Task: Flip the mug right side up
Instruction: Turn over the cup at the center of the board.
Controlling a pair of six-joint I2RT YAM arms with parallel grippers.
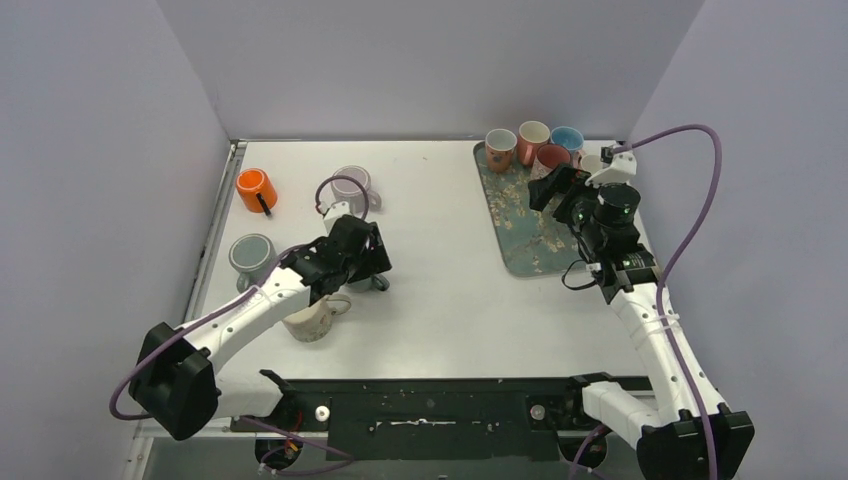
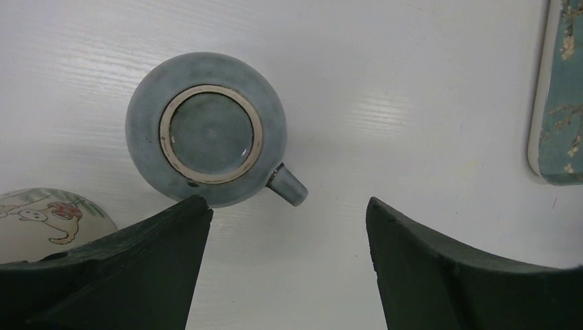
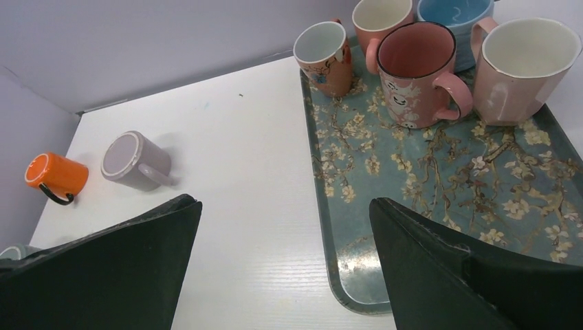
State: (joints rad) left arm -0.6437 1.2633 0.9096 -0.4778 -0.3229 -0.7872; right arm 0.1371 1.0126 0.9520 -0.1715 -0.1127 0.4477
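Note:
A grey-blue mug [image 2: 206,127] stands upside down on the white table, base up, with its handle pointing lower right. In the top view my left gripper [image 1: 365,258] covers it and only the handle [image 1: 380,283] peeks out. My left gripper [image 2: 285,203] hangs above the mug, open and empty, with its left fingertip [image 2: 196,206] over the mug's near edge. My right gripper [image 1: 550,185] is open and empty above the left edge of the tray, and it also shows in the right wrist view [image 3: 283,203].
A cream cartoon mug [image 1: 312,318] stands upright nearer to me than my left gripper. Another grey mug [image 1: 250,253] stands upside down at the left. An orange mug [image 1: 256,190] and a lilac mug [image 1: 352,185] stand upside down. The floral tray [image 1: 520,240] holds several upright mugs.

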